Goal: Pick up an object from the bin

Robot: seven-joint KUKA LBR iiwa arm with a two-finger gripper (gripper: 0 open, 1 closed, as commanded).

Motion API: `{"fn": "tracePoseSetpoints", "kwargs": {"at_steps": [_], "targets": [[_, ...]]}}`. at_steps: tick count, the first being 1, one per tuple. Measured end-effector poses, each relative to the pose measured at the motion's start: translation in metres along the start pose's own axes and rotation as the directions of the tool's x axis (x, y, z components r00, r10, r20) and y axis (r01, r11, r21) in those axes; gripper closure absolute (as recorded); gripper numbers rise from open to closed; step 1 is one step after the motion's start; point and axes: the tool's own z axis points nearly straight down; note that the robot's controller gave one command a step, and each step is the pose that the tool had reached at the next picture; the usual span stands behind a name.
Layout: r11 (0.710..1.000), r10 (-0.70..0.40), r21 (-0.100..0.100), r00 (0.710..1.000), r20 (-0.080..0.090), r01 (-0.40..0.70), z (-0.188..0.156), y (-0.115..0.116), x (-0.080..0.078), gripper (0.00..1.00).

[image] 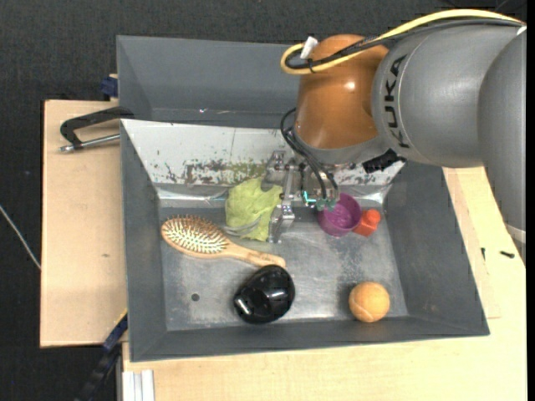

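Camera view: pincer (287, 210), opening not discernible, sits low against the crumpled green cloth (250, 208) beside it; a thinly pinched fold may slip free.

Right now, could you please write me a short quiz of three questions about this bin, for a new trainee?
1. True or false: the orange ball lies toward the bin's lower right corner in the camera view.
2. Which thing lies just left of the gripper? A) black glossy object B) green crumpled thing C) wooden hairbrush
3. Fill in: the cup just right of the gripper is ____.
Key: 1 true; 2 B; 3 purple.
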Motion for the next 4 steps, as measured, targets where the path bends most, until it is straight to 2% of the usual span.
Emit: {"fn": "tracePoseSetpoints", "kwargs": {"at_steps": [1,3,4], "targets": [[1.000,0.002,-0.001,1.000,0.009,-0.002,-0.005,-0.001,-0.002,1.00],[1.000,0.001,0.000,1.000,0.005,-0.001,-0.009,0.000,0.000,1.00],[1.000,-0.027,0.000,1.000,0.008,0.027,-0.087,0.020,0.008,1.00]]}}
